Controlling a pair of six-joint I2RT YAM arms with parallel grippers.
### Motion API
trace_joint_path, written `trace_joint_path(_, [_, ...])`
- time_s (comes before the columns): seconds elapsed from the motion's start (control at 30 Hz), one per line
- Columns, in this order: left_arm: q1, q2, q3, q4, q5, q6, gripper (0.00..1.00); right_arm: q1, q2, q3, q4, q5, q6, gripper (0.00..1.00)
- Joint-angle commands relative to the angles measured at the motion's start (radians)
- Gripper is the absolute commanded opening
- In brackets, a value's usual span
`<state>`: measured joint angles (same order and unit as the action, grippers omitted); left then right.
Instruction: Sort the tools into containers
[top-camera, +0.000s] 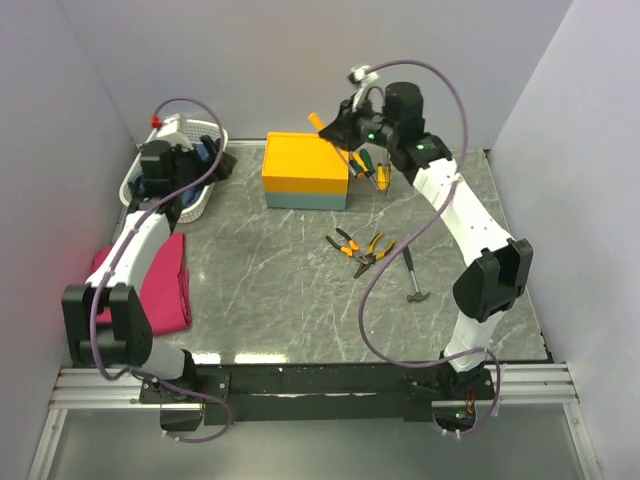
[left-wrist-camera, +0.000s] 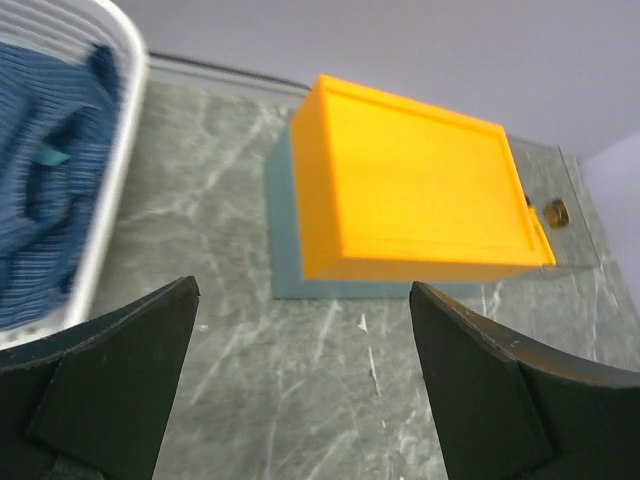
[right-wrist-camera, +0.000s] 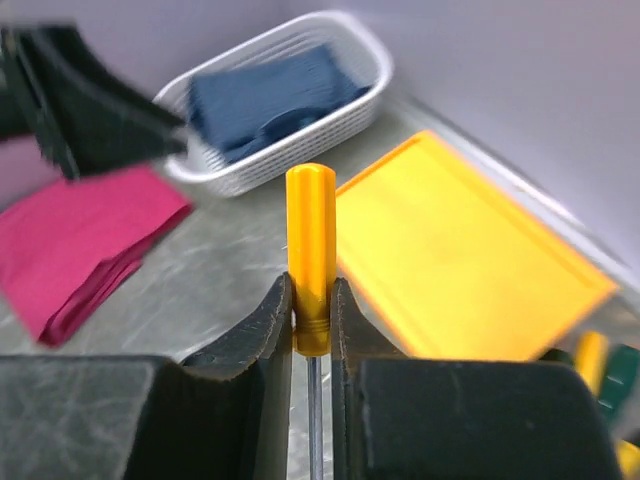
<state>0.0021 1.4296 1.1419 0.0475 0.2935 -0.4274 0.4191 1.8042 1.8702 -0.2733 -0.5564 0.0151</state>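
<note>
My right gripper is shut on a yellow-handled screwdriver and holds it in the air above the right back corner of the yellow-topped box. In the right wrist view the handle stands up between the shut fingers, with the box top behind it. My left gripper is open and empty beside the white basket; its view shows the box ahead. Green- and yellow-handled screwdrivers lie right of the box. Two pliers and a hammer lie mid-table.
The basket holds a blue cloth. A folded pink cloth lies at the left, under the left arm. Grey walls close in the table at the left, back and right.
</note>
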Motion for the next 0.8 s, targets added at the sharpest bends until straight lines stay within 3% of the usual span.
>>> trace_joint_path(0.0, [-0.054, 0.096, 0.088, -0.001, 0.027, 0.009, 0.92, -0.055, 0.039, -0.023, 0.010, 0.090, 0.036, 0.00])
trace_joint_path(0.37, [-0.068, 0.186, 0.144, -0.078, -0.017, 0.102, 0.93, -0.180, 0.251, 0.138, -0.020, 0.153, 0.003, 0.00])
trace_joint_path(0.6, [-0.071, 0.218, 0.150, -0.087, -0.024, 0.104, 0.93, -0.212, 0.333, 0.145, -0.026, 0.170, -0.006, 0.00])
trace_joint_path(0.63, [-0.073, 0.222, 0.154, -0.086, -0.022, 0.108, 0.93, -0.215, 0.336, 0.142, -0.027, 0.173, -0.006, 0.03])
trace_joint_path(0.7, [-0.074, 0.244, 0.171, -0.086, -0.016, 0.114, 0.93, -0.213, 0.354, 0.145, -0.033, 0.159, -0.006, 0.26])
trace_joint_path(0.73, [-0.077, 0.253, 0.179, -0.086, -0.013, 0.121, 0.93, -0.213, 0.362, 0.158, -0.044, 0.156, -0.006, 0.43])
trace_joint_path(0.77, [-0.077, 0.264, 0.194, -0.081, -0.011, 0.124, 0.94, -0.213, 0.363, 0.171, -0.058, 0.158, -0.032, 0.51])
